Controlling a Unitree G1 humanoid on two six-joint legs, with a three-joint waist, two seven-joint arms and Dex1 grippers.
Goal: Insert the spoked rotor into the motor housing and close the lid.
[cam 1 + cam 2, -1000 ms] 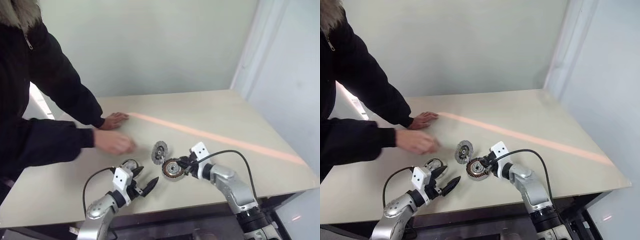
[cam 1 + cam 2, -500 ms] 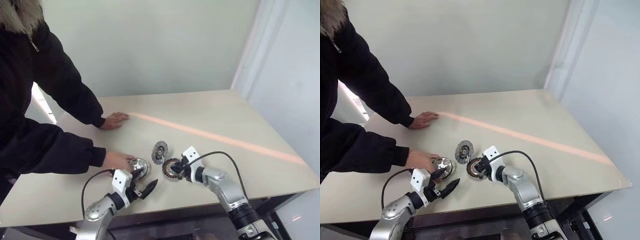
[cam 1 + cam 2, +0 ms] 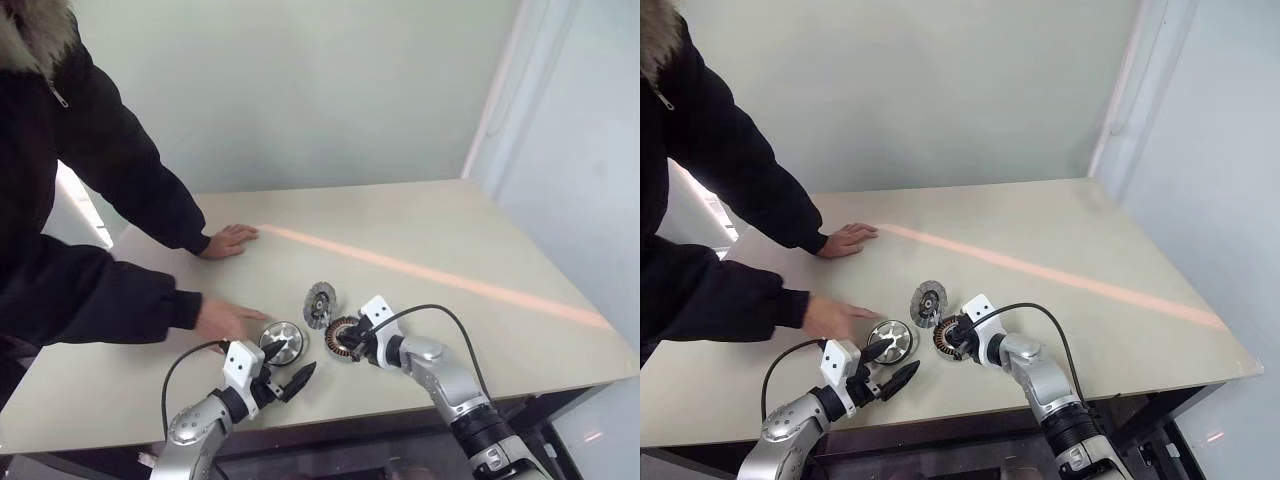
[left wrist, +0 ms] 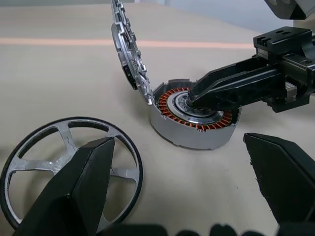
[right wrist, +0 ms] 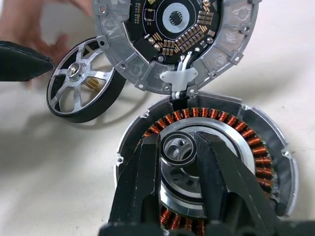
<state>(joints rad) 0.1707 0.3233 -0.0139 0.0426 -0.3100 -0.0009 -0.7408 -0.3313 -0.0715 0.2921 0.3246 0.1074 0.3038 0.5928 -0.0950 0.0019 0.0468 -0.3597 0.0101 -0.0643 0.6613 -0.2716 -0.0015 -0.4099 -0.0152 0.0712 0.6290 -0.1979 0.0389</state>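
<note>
Tabletop point(image 3: 470, 240), beige, under a pale wall point(image 3: 300, 90); right gripper point(image 5: 179, 147) clamps motor housing's point(image 5: 256, 142) hub, left gripper point(image 4: 182, 167) splayed wide.

Beige table point(image 3: 480, 240), person's hand point(image 3: 228, 240), black sleeve point(image 3: 130, 175)

Beige table point(image 3: 480, 240) against pale green wall point(image 3: 300, 90)

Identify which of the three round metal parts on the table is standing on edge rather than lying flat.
The lid, hinged upright from the motor housing; the spoked rotor lies flat.
</note>
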